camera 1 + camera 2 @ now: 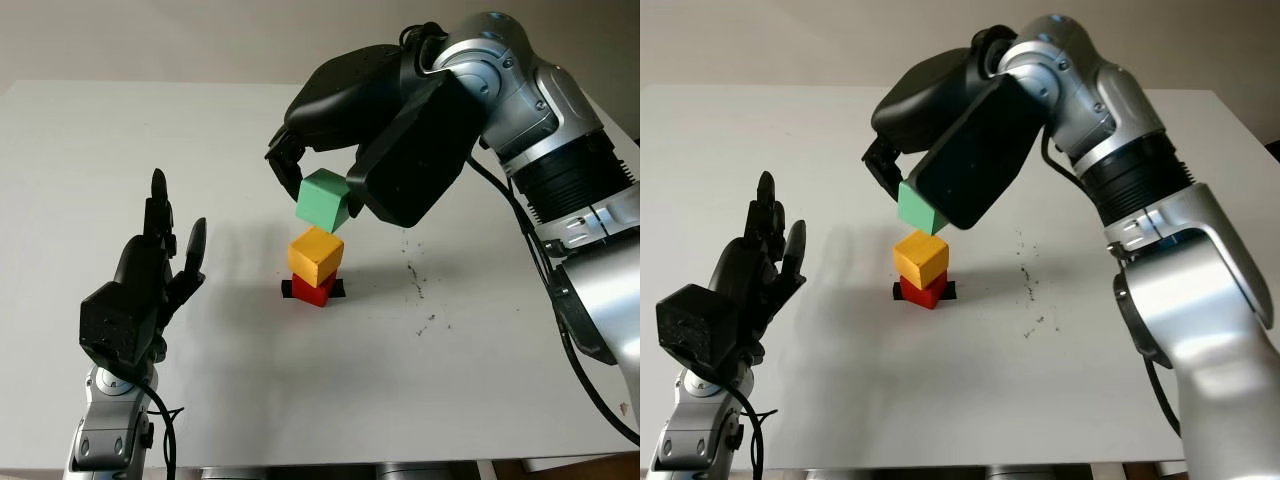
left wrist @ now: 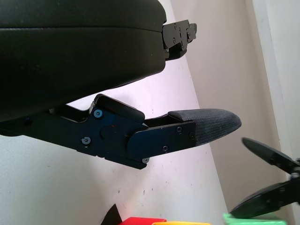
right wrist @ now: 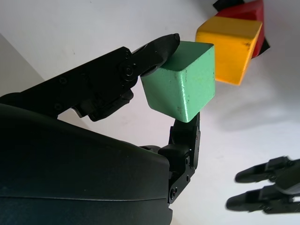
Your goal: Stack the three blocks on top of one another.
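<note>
A yellow block (image 1: 316, 254) sits on a red block (image 1: 314, 289) near the middle of the white table (image 1: 90, 160); a black mark lies under the red one. Just above the yellow block hangs a green block (image 1: 324, 199), tilted and apart from it. My right hand (image 1: 322, 190) is shut on the green block, its fingertips (image 3: 161, 47) pinching opposite faces in the right wrist view, where the green block (image 3: 180, 79) is close to the yellow block (image 3: 229, 40). My left hand (image 1: 160, 250) is open, raised to the left of the stack.
Dark specks (image 1: 415, 285) mark the table to the right of the stack. The right arm (image 1: 560, 190) arches over the table's right side. Bare table lies in front of and behind the stack.
</note>
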{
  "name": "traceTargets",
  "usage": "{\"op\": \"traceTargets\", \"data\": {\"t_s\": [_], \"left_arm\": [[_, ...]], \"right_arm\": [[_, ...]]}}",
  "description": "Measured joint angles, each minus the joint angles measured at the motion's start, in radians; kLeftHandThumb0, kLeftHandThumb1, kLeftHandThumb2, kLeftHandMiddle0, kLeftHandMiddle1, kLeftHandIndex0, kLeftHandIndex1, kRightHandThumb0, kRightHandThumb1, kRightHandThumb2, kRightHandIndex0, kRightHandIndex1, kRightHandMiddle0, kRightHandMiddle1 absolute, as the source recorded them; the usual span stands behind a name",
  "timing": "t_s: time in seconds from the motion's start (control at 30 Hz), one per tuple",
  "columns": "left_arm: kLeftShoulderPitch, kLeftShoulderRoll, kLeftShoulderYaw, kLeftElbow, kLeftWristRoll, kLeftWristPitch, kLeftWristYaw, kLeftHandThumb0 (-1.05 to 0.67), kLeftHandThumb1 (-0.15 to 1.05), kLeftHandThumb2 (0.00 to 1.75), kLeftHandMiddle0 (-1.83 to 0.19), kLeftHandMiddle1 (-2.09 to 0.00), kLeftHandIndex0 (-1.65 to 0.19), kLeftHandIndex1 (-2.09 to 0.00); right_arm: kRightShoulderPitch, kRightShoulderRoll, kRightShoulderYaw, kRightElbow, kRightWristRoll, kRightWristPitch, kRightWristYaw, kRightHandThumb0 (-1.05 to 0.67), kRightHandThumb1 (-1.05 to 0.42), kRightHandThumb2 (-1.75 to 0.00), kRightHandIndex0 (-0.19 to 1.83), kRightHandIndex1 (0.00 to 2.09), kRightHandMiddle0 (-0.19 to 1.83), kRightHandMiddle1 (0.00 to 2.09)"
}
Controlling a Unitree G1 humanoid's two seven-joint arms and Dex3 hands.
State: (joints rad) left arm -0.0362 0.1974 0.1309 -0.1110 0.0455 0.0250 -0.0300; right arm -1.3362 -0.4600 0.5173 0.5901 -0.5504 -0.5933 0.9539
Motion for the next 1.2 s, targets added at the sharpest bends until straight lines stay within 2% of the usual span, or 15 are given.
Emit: {"op": "traceTargets", "data": {"t_s": [0.13, 0.27, 0.43, 0.6, 0.9, 1.07, 1.2], "left_arm": [[0.000, 0.000, 0.000, 0.000, 0.001, 0.000, 0.002, -0.82, 1.05, 0.59, 0.14, -0.06, 0.18, -0.05], [0.000, 0.000, 0.000, 0.000, 0.000, 0.000, 0.003, -0.80, 1.05, 0.59, 0.15, -0.06, 0.19, -0.05], [0.000, -0.002, 0.000, -0.002, -0.001, 0.000, 0.003, -0.80, 1.05, 0.59, 0.15, -0.05, 0.19, -0.05], [0.000, -0.006, 0.000, -0.004, -0.008, 0.002, 0.003, -0.80, 1.05, 0.59, 0.16, -0.05, 0.19, -0.04], [0.000, -0.010, -0.001, -0.005, -0.011, 0.003, 0.003, -0.79, 1.05, 0.59, 0.18, -0.05, 0.19, -0.04], [0.000, -0.018, -0.001, -0.005, -0.018, 0.002, 0.004, -0.78, 1.05, 0.58, 0.17, -0.06, 0.19, -0.05], [0.001, -0.021, -0.001, -0.005, -0.019, 0.000, 0.004, -0.80, 1.05, 0.58, 0.18, -0.05, 0.19, -0.05]], "right_arm": [[0.000, 0.008, 0.015, 0.000, -0.006, -0.021, 0.003, -0.44, -0.91, -0.06, 0.26, 0.05, 0.40, 1.44], [0.001, 0.010, 0.022, 0.000, -0.007, -0.022, 0.004, -0.43, -0.90, -0.05, 0.21, 0.03, 0.34, 1.52], [0.009, 0.012, 0.023, -0.018, -0.008, 0.000, 0.008, -0.43, -0.93, -0.06, 0.04, 0.00, 0.20, 1.52], [0.011, 0.013, 0.022, -0.038, 0.000, 0.017, 0.018, -0.43, -0.94, -0.06, 0.04, 0.03, 0.15, 1.65], [0.012, 0.017, 0.022, -0.041, 0.022, 0.023, 0.025, -0.39, -0.93, -0.05, 0.19, 0.09, 0.23, 1.70], [0.014, 0.017, 0.023, -0.041, 0.027, 0.024, 0.038, -0.41, -0.92, -0.05, 0.18, 0.06, 0.35, 1.49], [0.021, 0.017, 0.028, -0.040, 0.024, 0.023, 0.043, -0.42, -0.90, -0.05, 0.23, 0.08, 0.41, 1.46]]}}
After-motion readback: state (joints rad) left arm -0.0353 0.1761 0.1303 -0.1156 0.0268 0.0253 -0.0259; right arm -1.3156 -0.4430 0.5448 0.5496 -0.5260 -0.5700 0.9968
